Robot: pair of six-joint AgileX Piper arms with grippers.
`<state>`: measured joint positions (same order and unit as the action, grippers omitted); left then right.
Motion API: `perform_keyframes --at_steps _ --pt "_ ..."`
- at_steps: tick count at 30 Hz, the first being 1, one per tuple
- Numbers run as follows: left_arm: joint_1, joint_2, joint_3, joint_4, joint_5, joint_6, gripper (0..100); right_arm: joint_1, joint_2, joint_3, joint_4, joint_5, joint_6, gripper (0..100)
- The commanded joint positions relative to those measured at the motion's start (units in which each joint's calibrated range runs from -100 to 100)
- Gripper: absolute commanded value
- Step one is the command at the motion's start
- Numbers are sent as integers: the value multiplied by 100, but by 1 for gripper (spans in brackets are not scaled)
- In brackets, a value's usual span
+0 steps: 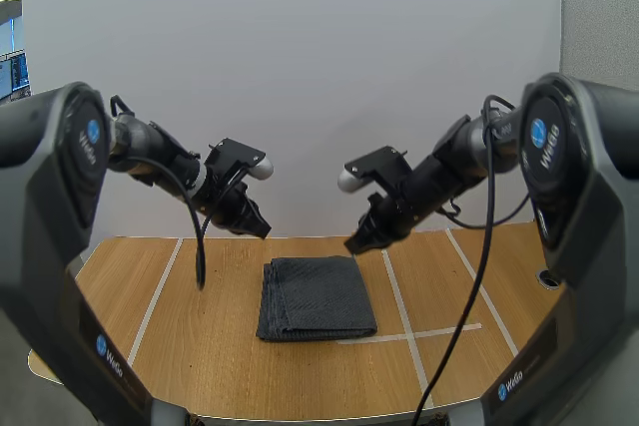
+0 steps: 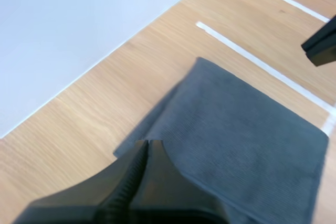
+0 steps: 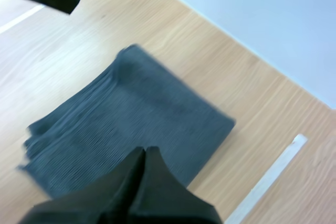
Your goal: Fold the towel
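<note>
While both arms hang in the air above the desk (image 1: 200,346), my left gripper (image 1: 262,230) is raised near the desk's far edge, just off the towel's far left corner, touching nothing. Left wrist view: its fingers lie pressed together as one dark wedge, closed on nothing, with the tip over the towel's edge.

The towel (image 1: 317,297) is dark grey and lies flat near the middle of the desk. It is folded into a compact rectangle, with stacked layer edges showing along its left side. A white tape line (image 1: 404,318) runs just beside its right side, and a shorter cross line leads off from near its near right corner.

My right gripper (image 1: 354,243) hangs above the towel's far right corner, clear of the cloth. Right wrist view: fingers together in a single wedge, closed and empty, pointing down at the towel.
</note>
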<state>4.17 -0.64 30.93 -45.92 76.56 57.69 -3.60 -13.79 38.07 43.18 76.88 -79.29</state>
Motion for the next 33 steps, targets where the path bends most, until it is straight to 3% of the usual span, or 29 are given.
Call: perform_keyframes --at_steps 1,4,11,33 --pt "-40 987 -963 -85 518 -305 0 -28 1083 -1025 304 -65 83 0" --pt "-107 1350 -1243 -60 629 -352 0 -28 1630 -1440 371 -65 83 0" --pt "-411 1944 -1419 135 541 -403 0 -28 2638 -2121 416 41 218 0" --pt "-401 2453 -1417 460 -333 -571 0 115 3543 -2235 545 -303 61 0"
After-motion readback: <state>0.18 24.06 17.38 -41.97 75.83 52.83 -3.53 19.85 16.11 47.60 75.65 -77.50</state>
